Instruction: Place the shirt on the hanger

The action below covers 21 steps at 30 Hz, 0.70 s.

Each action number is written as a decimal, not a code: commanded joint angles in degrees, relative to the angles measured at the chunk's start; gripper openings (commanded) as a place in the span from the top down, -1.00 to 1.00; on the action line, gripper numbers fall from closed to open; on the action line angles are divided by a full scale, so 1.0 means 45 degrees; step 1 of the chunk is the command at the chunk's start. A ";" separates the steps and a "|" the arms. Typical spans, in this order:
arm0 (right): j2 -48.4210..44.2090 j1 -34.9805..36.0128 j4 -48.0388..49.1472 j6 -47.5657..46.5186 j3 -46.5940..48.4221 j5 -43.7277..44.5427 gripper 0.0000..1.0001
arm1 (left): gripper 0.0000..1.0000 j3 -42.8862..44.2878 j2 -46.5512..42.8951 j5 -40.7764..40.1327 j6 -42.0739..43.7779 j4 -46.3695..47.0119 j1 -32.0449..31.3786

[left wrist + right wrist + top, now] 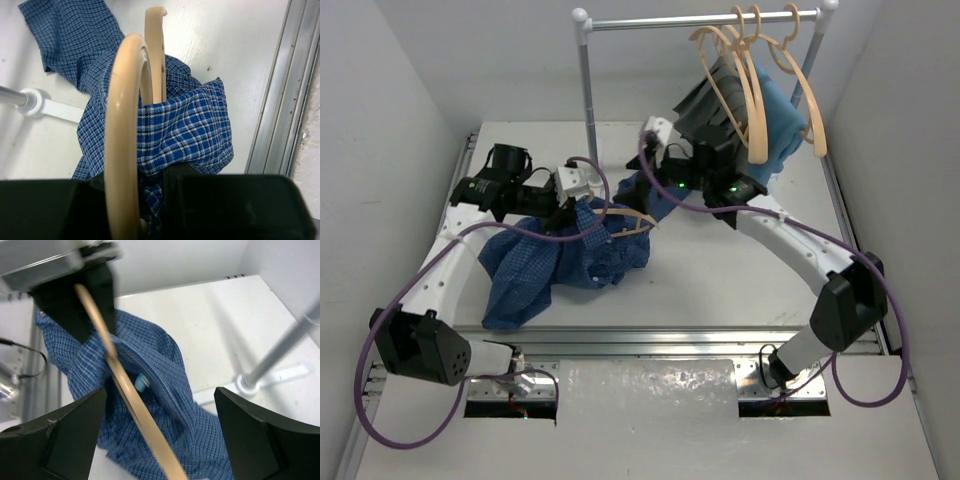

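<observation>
Gripping hanger (127, 100) + shirt (195, 130) cloth, L gripper (150, 202) is clamped; R gripper (165, 420) gapes, empty. Hanger's long axis runs betw its jaws, toward L.

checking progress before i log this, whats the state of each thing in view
shirt: crumpled on the table, not yet on the hanger properly
hanger: gripped at one end, shirt cloth gathered against it
left gripper: shut on the hanger
right gripper: open, holding nothing
spare hangers: three, hooked on the rail
teal cloth: hanging from the rack
dark grey cloth: hanging from the rack
</observation>
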 commanded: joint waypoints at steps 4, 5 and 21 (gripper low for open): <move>-0.1062 -0.1593 -0.0004 0.4101 -0.0546 -0.1010 -0.67 | 1.00 -0.1127 -0.1747 -0.1623 -0.2291 0.3357 -0.0085; -0.1062 -0.1593 -0.0570 0.4434 -0.0662 -0.0408 -0.53 | 1.00 -0.1515 -0.2096 -0.2826 -0.4252 0.4299 -0.0066; 0.0539 -0.0206 0.1981 1.1170 -0.2655 0.1530 -0.58 | 1.00 -0.2925 -0.3740 -0.2878 -0.7650 0.7590 -0.0046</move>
